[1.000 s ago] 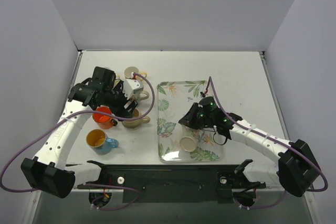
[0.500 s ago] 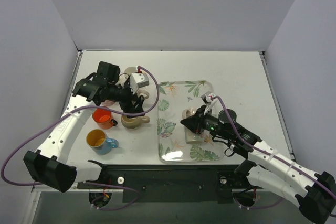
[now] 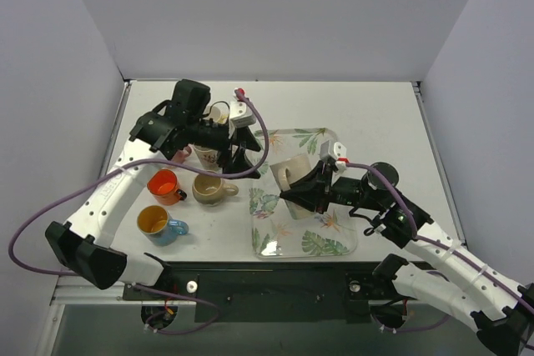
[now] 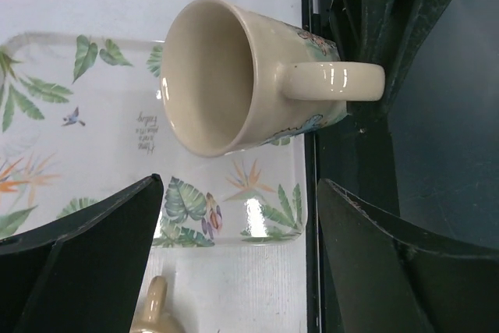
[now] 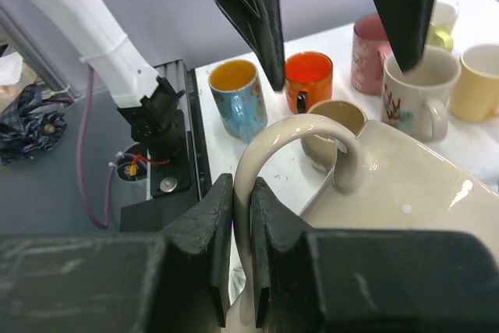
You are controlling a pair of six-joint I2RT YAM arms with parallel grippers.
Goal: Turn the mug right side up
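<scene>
The cream mug [image 3: 288,174] hangs on its side above the leaf-patterned tray [image 3: 321,137], its mouth facing the back. My right gripper [image 3: 302,194] is shut on its handle [image 5: 290,136]; in the right wrist view my right gripper [image 5: 242,216] pinches the loop, with the mug body [image 5: 405,216] to the right. My left gripper [image 3: 239,159] is open and empty at the tray's left edge. In the left wrist view the mug [image 4: 234,76] shows its open mouth above the tray [image 4: 47,44], beyond my left gripper [image 4: 238,271].
Several mugs stand left of the tray: orange [image 3: 163,183], blue [image 3: 155,222], tan [image 3: 210,189], white patterned [image 3: 207,156] and a pale one [image 3: 219,112]. They show in the right wrist view too, such as the blue mug [image 5: 234,91] and orange mug [image 5: 308,79].
My right gripper has lifted the mug off the tray by its handle and turned it from base-up onto its side. My left arm has swung right toward the tray.
</scene>
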